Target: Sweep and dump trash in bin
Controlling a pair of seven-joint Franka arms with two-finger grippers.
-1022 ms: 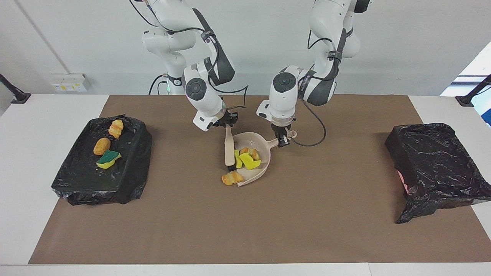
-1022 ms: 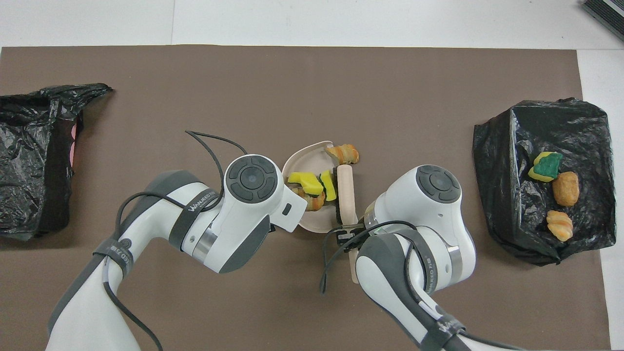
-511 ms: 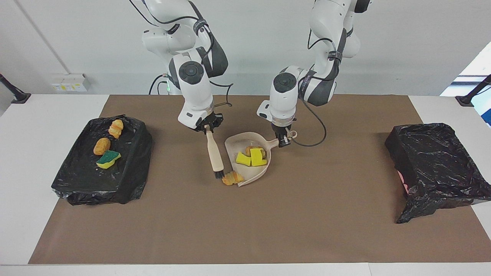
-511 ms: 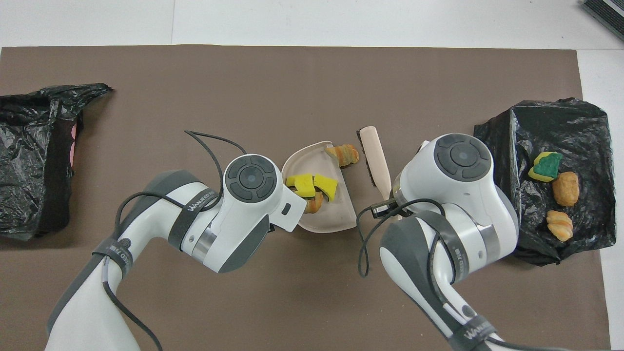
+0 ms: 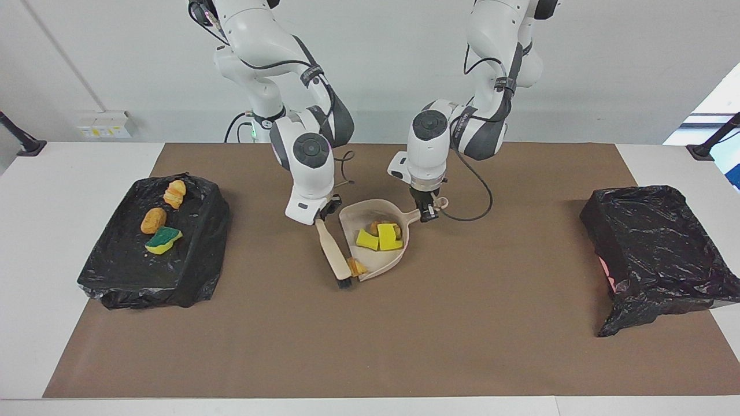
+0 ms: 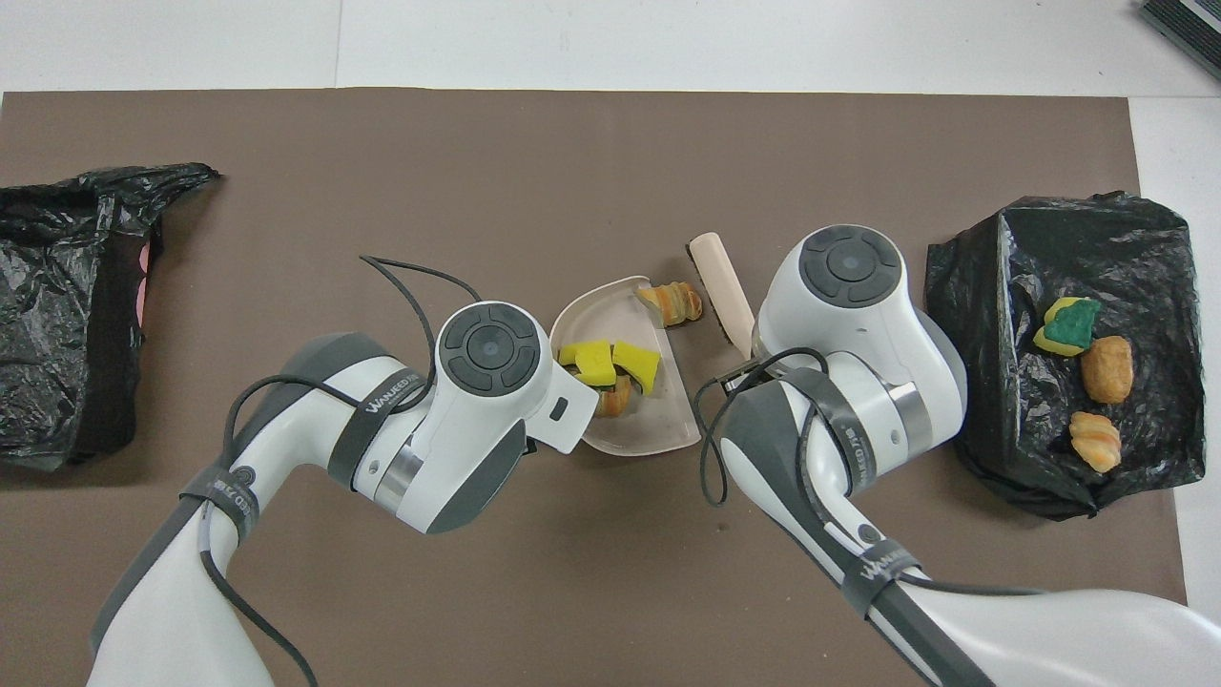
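- The dustpan [image 5: 376, 242] handle is clamped by the left gripper [image 5: 428, 212], frame centre.
- The brush [image 5: 334, 254] is gripped by the right gripper [image 5: 321, 217], bristles beside a bread lump [image 5: 356, 267].

Two yellow sponge pieces [image 5: 379, 237] lie side by side in the beige dustpan [image 5: 370, 222], with a golden-brown bread lump [image 6: 615, 397] tucked against them on the side nearer the robots. One ridged croissant-like lump [image 6: 673, 302] sits on the brown mat right at the dustpan's open mouth, touching its lip. Over at the right arm's end of the table, three more scraps rest on the black-bagged bin [image 5: 191, 271]: a green-backed yellow sponge [image 5: 162, 240], a round golden-brown lump [image 5: 153, 220] and a pale ridged croissant-like piece [image 5: 174, 193].
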